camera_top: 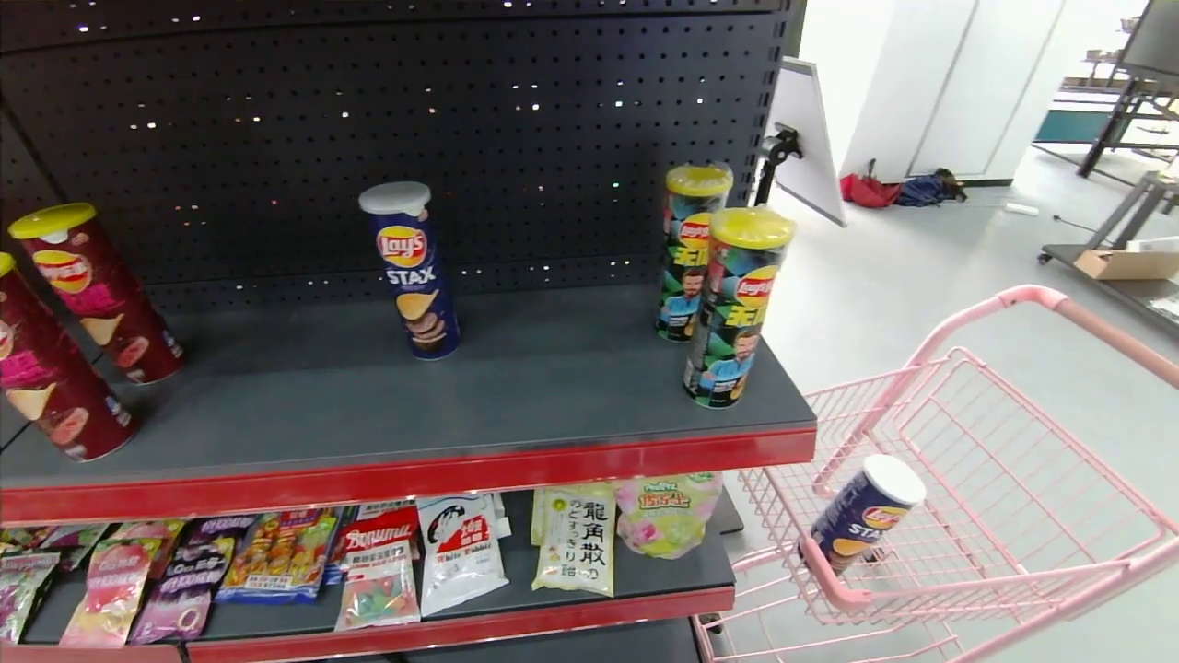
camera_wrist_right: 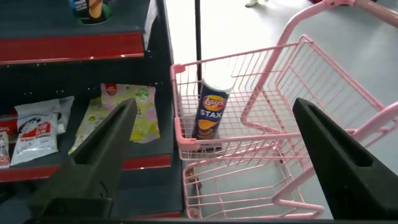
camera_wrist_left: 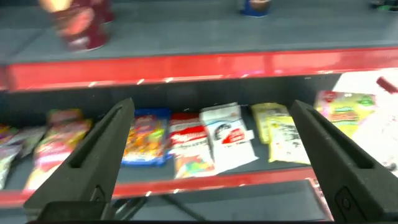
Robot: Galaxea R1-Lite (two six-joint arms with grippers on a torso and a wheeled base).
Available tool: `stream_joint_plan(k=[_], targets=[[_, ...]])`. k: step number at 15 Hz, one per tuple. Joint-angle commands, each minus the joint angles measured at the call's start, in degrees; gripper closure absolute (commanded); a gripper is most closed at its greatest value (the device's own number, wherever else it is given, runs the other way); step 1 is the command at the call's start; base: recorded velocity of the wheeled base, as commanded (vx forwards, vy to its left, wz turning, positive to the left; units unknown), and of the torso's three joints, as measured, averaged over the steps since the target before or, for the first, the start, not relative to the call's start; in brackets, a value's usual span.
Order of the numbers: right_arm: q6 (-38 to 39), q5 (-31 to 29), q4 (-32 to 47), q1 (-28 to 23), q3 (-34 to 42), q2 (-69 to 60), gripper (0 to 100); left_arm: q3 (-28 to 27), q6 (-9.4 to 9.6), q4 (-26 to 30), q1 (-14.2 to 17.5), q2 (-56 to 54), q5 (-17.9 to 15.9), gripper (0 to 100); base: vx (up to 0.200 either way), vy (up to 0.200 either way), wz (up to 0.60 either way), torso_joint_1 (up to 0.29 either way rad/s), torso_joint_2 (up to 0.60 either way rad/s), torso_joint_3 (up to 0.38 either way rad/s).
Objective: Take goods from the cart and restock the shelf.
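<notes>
Pink cart [camera_top: 1027,296] holds 1 blue chip can [camera_top: 866,514]; L gripper [camera_wrist_left: 211,109] & R gripper [camera_wrist_right: 214,107] both apart, empty.

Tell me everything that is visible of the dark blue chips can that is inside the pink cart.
The dark blue can is a tall, slim tube, apparently of cardboard, with a red and yellow logo and pictured chips low on its side. Its white lid, which looks like plastic, is on, so the can is closed. It stands lid up on the wire floor of the pink cart, in the corner nearest the shelf, close to the wire walls. It is alone there, and nothing grips it.
</notes>
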Motion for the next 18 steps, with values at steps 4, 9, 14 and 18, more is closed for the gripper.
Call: stream_joint_plan(k=[4, 9, 14, 18], targets=[[0.0, 0.0, 0.0, 0.1, 0.0, 0.0, 0, 0.0, 0.0, -0.1, 0.1, 0.0, 0.0, 0, 0.0, 0.0, -0.45, 0.002, 0.0, 0.001], [0.0, 0.0, 0.0, 0.0, -0.1, 0.0, 0, 0.0, 0.0, -0.1, 0.1, 0.0, 0.0, 0, 0.0, 0.0, 0.0, 0.0, 0.0, 0.0], [0.0, -0.2, 0.0, 0.0, 0.0, 0.0, 0, 0.0, 0.0, -0.1, 0.1, 0.0, 0.0, 0, 0.0, 0.0, 0.0, -0.044, 0.11, 0.066], [0.0, -0.2, 0.0, 0.0, 0.0, 0.0, 0, 0.0, 0.0, -0.1, 0.1, 0.0, 0.0, 0, 0.0, 0.0, 0.0, -0.138, 0.35, 0.209]])
